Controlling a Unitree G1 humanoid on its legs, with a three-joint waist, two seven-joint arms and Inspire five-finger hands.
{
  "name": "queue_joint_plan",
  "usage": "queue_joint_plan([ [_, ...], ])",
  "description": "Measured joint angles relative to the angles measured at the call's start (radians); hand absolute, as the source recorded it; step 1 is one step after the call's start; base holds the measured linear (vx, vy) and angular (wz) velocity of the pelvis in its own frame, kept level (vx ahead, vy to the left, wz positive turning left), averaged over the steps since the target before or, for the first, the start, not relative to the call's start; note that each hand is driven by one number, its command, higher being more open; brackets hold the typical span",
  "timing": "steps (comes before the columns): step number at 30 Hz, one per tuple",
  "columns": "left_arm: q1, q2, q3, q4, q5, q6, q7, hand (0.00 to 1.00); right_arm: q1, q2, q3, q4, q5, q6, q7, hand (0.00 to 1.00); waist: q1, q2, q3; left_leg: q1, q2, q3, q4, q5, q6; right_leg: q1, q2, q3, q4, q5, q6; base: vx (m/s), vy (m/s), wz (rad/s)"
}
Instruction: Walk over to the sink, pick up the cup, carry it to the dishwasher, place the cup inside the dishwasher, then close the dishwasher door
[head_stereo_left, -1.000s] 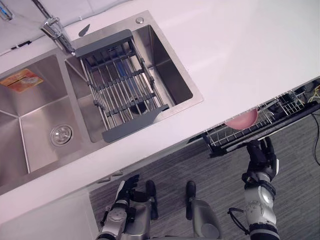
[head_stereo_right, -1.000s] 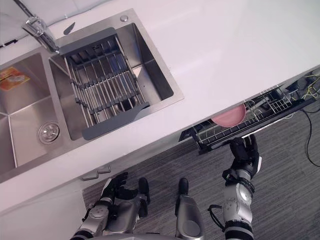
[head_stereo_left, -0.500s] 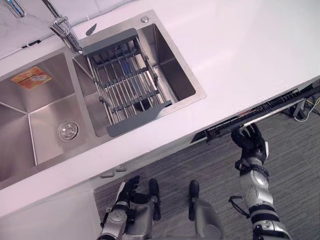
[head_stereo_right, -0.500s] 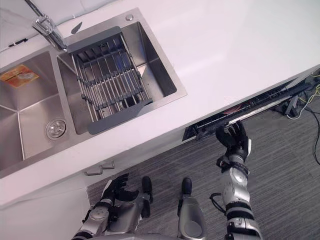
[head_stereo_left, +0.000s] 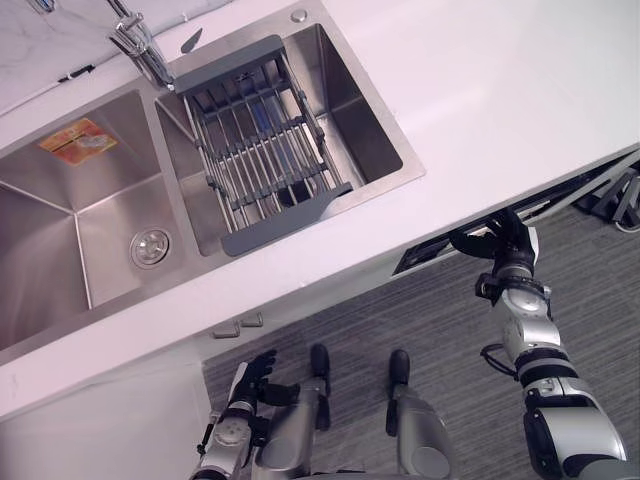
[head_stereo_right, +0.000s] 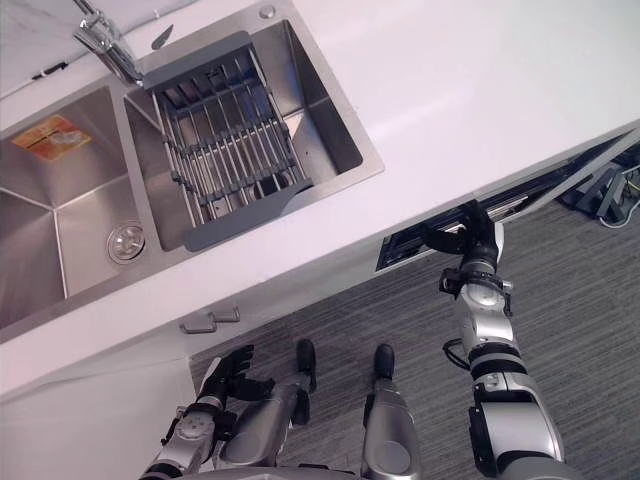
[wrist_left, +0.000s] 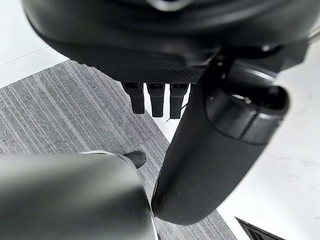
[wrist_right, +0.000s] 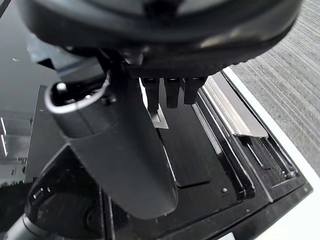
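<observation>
Since a second ago dishwasher door (head_stereo_left: 425, 259) has swung nearly shut, hiding the cup behind it; right hand (head_stereo_left: 503, 240), fingers straight and unclenched, presses the door edge lying just ahead of its fingertips, while left hand (head_stereo_left: 252, 375) hangs relaxed, well apart.

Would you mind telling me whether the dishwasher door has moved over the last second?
Yes. The dishwasher door has swung in toward the counter edge, with the right hand on it; the rack that stuck out past that edge earlier is now hidden.
</observation>
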Motion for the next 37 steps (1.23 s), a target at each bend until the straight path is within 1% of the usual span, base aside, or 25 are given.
queue_joint_plan([
  [4,-0.001,0.0,0.0,0.0,0.0,0.0,0.001,0.9,-0.001,0.0,0.012,-0.004,-0.015,-0.001,0.0,0.9,-0.005,0.004,0.004,-0.007,0.007,-0.024,-0.006,0.005,-0.009,0.0,0.007,-0.007,-0.012,0.002,-0.007,-0.04,-0.025,0.06],
  [6,-0.001,-0.001,-0.001,0.003,0.0,0.001,0.001,0.9,0.009,0.0,0.013,-0.025,-0.06,-0.002,0.0,0.9,-0.019,0.006,0.006,-0.009,0.008,-0.039,-0.014,0.01,-0.015,0.0,0.013,-0.01,-0.018,0.003,-0.007,0.01,-0.032,0.1],
  [7,-0.001,-0.001,-0.001,0.004,0.0,0.001,0.001,0.9,0.019,0.0,0.013,-0.038,-0.067,-0.002,0.0,0.9,-0.019,0.006,0.006,-0.009,0.009,-0.041,-0.014,0.011,-0.017,0.0,0.014,-0.01,-0.017,0.003,-0.007,0.03,-0.023,0.07],
  [9,-0.001,-0.002,-0.002,0.004,0.0,0.002,0.001,0.9,0.103,0.004,0.008,-0.124,-0.107,-0.002,0.018,0.9,-0.021,0.007,0.006,-0.003,0.011,-0.049,-0.016,0.02,-0.03,0.008,0.017,-0.018,-0.017,0.001,-0.007,0.07,-0.031,0.1],
  [10,-0.001,-0.003,-0.002,0.006,0.001,0.005,0.001,0.9,0.165,0.016,0.006,-0.182,-0.122,-0.003,0.035,0.9,-0.024,0.006,0.006,0.008,0.011,-0.058,-0.024,0.021,-0.03,0.021,0.017,-0.028,-0.018,-0.004,-0.01,0.1,-0.031,0.17],
  [11,-0.001,-0.004,-0.003,0.008,0.001,0.006,0.001,0.9,0.191,0.029,-0.003,-0.203,-0.128,-0.004,0.033,0.9,-0.025,0.006,0.006,0.016,0.011,-0.061,-0.03,0.023,-0.03,0.028,0.017,-0.032,-0.017,-0.004,-0.013,0.11,-0.031,0.2],
  [12,-0.001,-0.005,-0.005,0.009,0.001,0.009,0.001,0.9,0.232,0.054,-0.039,-0.236,-0.142,-0.005,0.034,0.9,-0.026,0.004,0.005,0.033,0.011,-0.066,-0.039,0.025,-0.028,0.043,0.016,-0.038,-0.017,-0.01,-0.014,0.11,-0.025,0.14],
  [14,0.0,-0.004,-0.005,0.009,0.012,0.015,0.001,0.9,0.301,0.064,-0.06,-0.286,-0.16,-0.005,0.042,0.9,-0.026,-0.002,0.001,0.058,0.009,-0.072,-0.054,0.024,-0.028,0.064,0.015,-0.045,-0.017,-0.023,-0.013,0.11,-0.023,0.14],
  [15,0.001,0.0,-0.005,0.009,0.021,0.02,0.001,0.9,0.355,0.08,-0.077,-0.321,-0.19,-0.006,0.057,0.9,-0.029,-0.012,-0.005,0.075,0.007,-0.079,-0.068,0.024,-0.029,0.078,0.014,-0.054,-0.017,-0.032,-0.012,0.11,-0.025,0.18],
  [16,0.005,0.005,-0.002,0.011,0.021,0.025,0.001,0.9,0.408,0.103,-0.078,-0.343,-0.21,-0.011,0.075,0.9,-0.032,-0.03,-0.017,0.088,0.007,-0.085,-0.077,0.023,-0.03,0.091,0.014,-0.059,-0.017,-0.041,-0.012,0.12,-0.027,0.16],
  [17,0.01,0.009,0.0,0.011,0.022,0.025,0.001,0.9,0.434,0.12,-0.078,-0.349,-0.222,-0.011,0.083,0.9,-0.032,-0.041,-0.028,0.092,0.007,-0.085,-0.081,0.022,-0.032,0.092,0.015,-0.06,-0.017,-0.044,-0.011,0.11,-0.026,0.08],
  [19,0.026,0.021,0.0,0.011,0.036,0.027,0.0,0.9,0.528,0.199,-0.076,-0.361,-0.249,-0.012,0.107,0.9,-0.033,-0.086,-0.071,0.116,0.004,-0.085,-0.098,0.02,-0.035,0.109,0.016,-0.06,-0.018,-0.057,-0.01,0.11,-0.026,0.01],
  [20,0.029,0.022,0.0,0.011,0.039,0.028,0.0,0.9,0.547,0.216,-0.076,-0.361,-0.261,-0.012,0.107,0.9,-0.033,-0.094,-0.079,0.124,0.003,-0.084,-0.103,0.019,-0.035,0.115,0.015,-0.059,-0.019,-0.059,-0.009,0.09,-0.017,0.01],
  [21,0.033,0.023,0.0,0.012,0.039,0.029,0.0,0.9,0.586,0.252,-0.078,-0.358,-0.277,-0.012,0.107,0.9,-0.034,-0.111,-0.099,0.139,-0.001,-0.084,-0.107,0.017,-0.034,0.129,0.012,-0.059,-0.021,-0.064,-0.009,0.05,-0.004,0.01],
  [22,0.035,0.023,0.0,0.012,0.039,0.03,0.0,0.9,0.601,0.265,-0.079,-0.355,-0.279,-0.012,0.107,0.9,-0.034,-0.116,-0.112,0.141,-0.002,-0.083,-0.109,0.016,-0.034,0.131,0.011,-0.059,-0.023,-0.064,-0.008,0.05,0.0,0.01],
  [24,0.042,0.023,0.0,0.016,0.039,0.031,-0.001,0.9,0.637,0.302,-0.087,-0.32,-0.3,-0.015,0.105,0.9,-0.035,-0.124,-0.149,0.16,-0.004,-0.081,-0.118,0.015,-0.031,0.148,0.008,-0.057,-0.028,-0.066,-0.005,0.0,0.0,0.0],
  [26,0.05,0.024,0.0,0.021,0.038,0.032,-0.001,0.9,0.649,0.324,-0.095,-0.257,-0.301,-0.02,0.103,0.9,-0.035,-0.124,-0.176,0.18,-0.008,-0.079,-0.129,0.016,-0.029,0.162,0.004,-0.056,-0.029,-0.069,-0.002,0.0,0.0,0.0],
  [27,0.062,0.024,0.001,0.022,0.038,0.032,-0.001,0.9,0.656,0.338,-0.106,-0.203,-0.301,-0.022,0.103,0.9,-0.034,-0.122,-0.201,0.19,-0.01,-0.078,-0.142,0.017,-0.028,0.167,0.0,-0.056,-0.031,-0.071,0.001,0.0,0.0,0.0],
  [28,0.066,0.025,0.001,0.024,0.038,0.032,-0.001,0.9,0.659,0.345,-0.114,-0.176,-0.3,-0.023,0.103,0.9,-0.034,-0.122,-0.208,0.196,-0.011,-0.079,-0.146,0.017,-0.028,0.172,-0.001,-0.057,-0.033,-0.072,0.002,-0.01,0.035,0.02],
  [30,0.077,0.026,0.003,0.047,0.038,0.035,0.0,0.9,0.665,0.361,-0.131,-0.066,-0.295,-0.023,0.101,0.9,-0.029,-0.123,-0.235,0.214,-0.014,-0.083,-0.159,0.019,-0.027,0.189,-0.004,-0.061,-0.039,-0.075,0.007,0.0,0.022,0.06],
  [32,0.089,0.024,0.018,0.049,0.035,0.044,-0.001,0.9,0.67,0.377,-0.161,0.027,-0.281,-0.023,0.099,0.9,-0.028,-0.124,-0.245,0.221,-0.016,-0.09,-0.16,0.019,-0.027,0.203,-0.006,-0.069,-0.047,-0.077,0.01,0.0,0.011,0.1],
  [37,0.102,0.029,0.046,0.056,0.026,0.044,0.0,0.9,0.671,0.387,-0.184,0.127,-0.229,-0.022,0.102,0.9,-0.029,-0.127,-0.257,0.231,-0.019,-0.103,-0.164,0.019,-0.027,0.223,-0.009,-0.084,-0.056,-0.077,0.012,0.0,0.003,0.07],
])
